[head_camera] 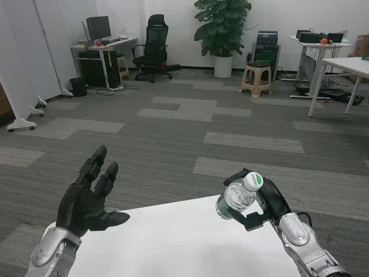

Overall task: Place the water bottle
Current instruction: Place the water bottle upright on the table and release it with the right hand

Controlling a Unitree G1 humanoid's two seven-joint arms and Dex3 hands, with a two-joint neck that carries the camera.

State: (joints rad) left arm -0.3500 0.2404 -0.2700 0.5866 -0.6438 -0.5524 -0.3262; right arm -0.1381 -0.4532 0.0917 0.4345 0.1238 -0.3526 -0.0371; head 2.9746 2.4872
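**Water bottle held in right hand over far table edge**

Item 1. Right hand (266,203): black fingers wrapped around a clear water bottle (236,199), one finger curving over the far side near the neck, another hooked under the body on the near side. The hand sits at the far right part of the table, wrist and silver forearm running down toward the picture's lower right corner.

Item 2. Water bottle: clear plastic, white cap with a green mark, green band around the lower body. Tilted, cap pointing up and to the right, base toward the left and down. It is above the far edge of the white table (173,242); whether its base touches the tabletop cannot be told.

Item 3. Left hand (86,199): holds nothing, fingers spread apart and pointing up and away, thumb sticking out to the right. It is raised at the table's left edge, well apart from the bottle.

Item 4. Surroundings: grey carpet in lighter and darker tiles; a black office chair (154,49) beside a desk with a monitor (99,27) at the back left; a large potted plant (222,32) against the back wall; a beige plastic stool (256,79) near it; white desks at right.
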